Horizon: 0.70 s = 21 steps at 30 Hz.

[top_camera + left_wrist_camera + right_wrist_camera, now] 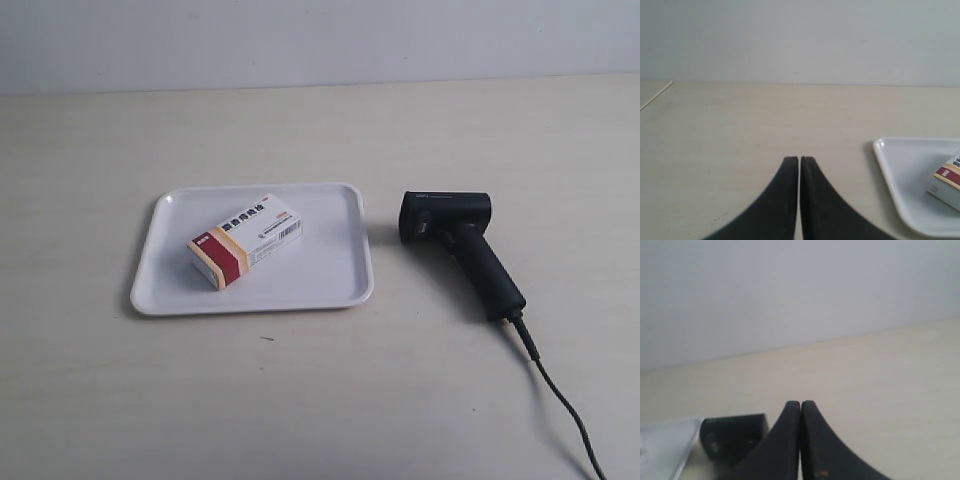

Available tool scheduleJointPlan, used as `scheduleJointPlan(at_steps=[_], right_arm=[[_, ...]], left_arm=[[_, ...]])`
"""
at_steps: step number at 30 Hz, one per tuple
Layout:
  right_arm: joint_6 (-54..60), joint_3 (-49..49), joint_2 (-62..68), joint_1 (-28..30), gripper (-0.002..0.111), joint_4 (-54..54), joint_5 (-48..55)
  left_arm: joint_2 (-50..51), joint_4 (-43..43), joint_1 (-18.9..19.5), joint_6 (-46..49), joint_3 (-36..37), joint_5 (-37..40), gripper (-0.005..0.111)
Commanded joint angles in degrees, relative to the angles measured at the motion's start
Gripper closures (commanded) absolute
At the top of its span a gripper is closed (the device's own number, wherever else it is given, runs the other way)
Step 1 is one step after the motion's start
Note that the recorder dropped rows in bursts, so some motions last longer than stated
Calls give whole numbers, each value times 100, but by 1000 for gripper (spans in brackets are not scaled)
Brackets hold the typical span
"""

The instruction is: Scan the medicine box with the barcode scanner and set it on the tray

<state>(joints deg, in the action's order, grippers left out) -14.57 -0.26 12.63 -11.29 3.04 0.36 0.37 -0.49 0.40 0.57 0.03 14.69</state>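
Observation:
The medicine box (245, 238) lies flat inside the white tray (330, 285), its red and tan striped end toward the front. A corner of the box (947, 180) and the tray's rim (890, 170) show in the left wrist view. The black barcode scanner (458, 235) rests on the table beside the tray, its cable (560, 395) trailing toward the front edge. Its boxy head (732, 437) appears in the right wrist view. My left gripper (799, 159) is shut on nothing, apart from the tray. My right gripper (800, 403) is shut and empty too. Neither arm shows in the exterior view.
The light wooden table (320, 400) runs back to a pale wall (320, 40). A table edge or seam (655, 96) shows in the left wrist view.

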Motion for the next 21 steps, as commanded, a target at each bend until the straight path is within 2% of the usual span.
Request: scheduleJointPlan(at_steps=[1,7,21], right_arm=[[-5,26,-687,664,108,51,389],[17,26,-1261,758,108,51,801],[2,26,-1263,758,108,31,905]], left_arm=[[-37,-7,15,19,-3,-10,103],[-37,-7,15,19,-3,-10,103],[-37,-7,15,19,-3,-10,103]])
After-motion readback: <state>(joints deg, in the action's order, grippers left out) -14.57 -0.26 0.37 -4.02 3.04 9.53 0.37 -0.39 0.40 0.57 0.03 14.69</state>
